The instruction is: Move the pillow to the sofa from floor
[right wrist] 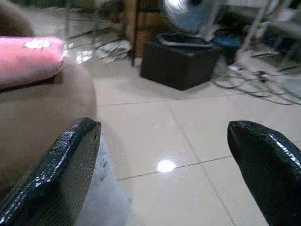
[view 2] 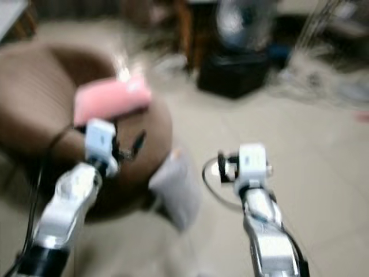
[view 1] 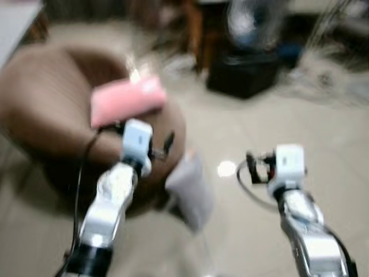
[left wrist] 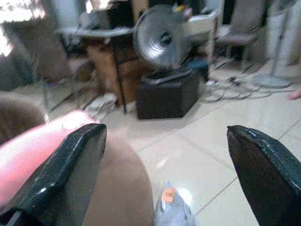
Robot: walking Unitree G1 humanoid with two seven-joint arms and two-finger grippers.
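Both sets of jaws stand spread wide with nothing between them. The left gripper [left wrist: 164, 174] hangs over the front edge of the brown sofa [view 1: 52, 104], its fingers [left wrist: 61, 174] framing the sofa's rounded edge and the tiled floor [left wrist: 202, 136] beyond. The right gripper [right wrist: 164, 174] is held out over the floor, just off the sofa's outer side, well apart from the left one.

The pink pillow [view 1: 128, 99] lies on the sofa, on the seat near its front edge, just beyond the left gripper; its end shows close beside the left finger in the left wrist view. A grey-white cloth thing [view 1: 189, 190] sits on the floor, against the sofa's foot, between the two arms; it is too blurred to name.

Farther off on the floor stands a black box [right wrist: 179, 59] with a fan [left wrist: 160, 37] on top of it, and loose cables [right wrist: 263, 82] trail across the tiles to its side. A wooden table [left wrist: 113, 52] stands beyond.
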